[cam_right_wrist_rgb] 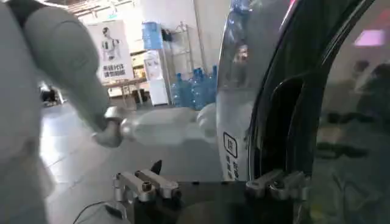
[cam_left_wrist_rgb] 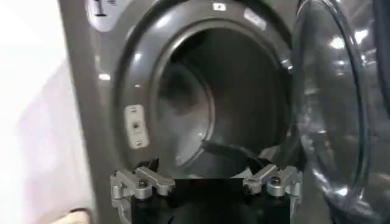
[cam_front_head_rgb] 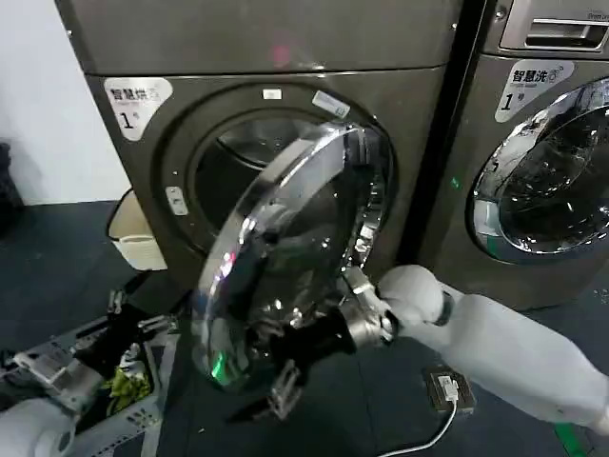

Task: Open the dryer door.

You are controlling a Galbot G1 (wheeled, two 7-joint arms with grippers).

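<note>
- Two tools: the right tool [cam_front_head_rgb: 285, 367] sits at the near lower edge of the dryer door [cam_front_head_rgb: 285, 257], fingers spread, gripping nothing.
- Left tool [cam_front_head_rgb: 119, 328] waits low left, fingers spread.
- Door swung out from the dryer [cam_front_head_rgb: 285, 48], drum mouth exposed.

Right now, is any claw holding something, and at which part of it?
It cannot be told for sure. The right claw is at the lower chrome rim of the dryer door, which stands partly open, but a grip is not visible. The left claw is open, holding nothing.

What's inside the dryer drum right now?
Through the dryer mouth, a bare grey drum shows; no laundry visible. The dryer door and left gripper hide its lower front.
</note>
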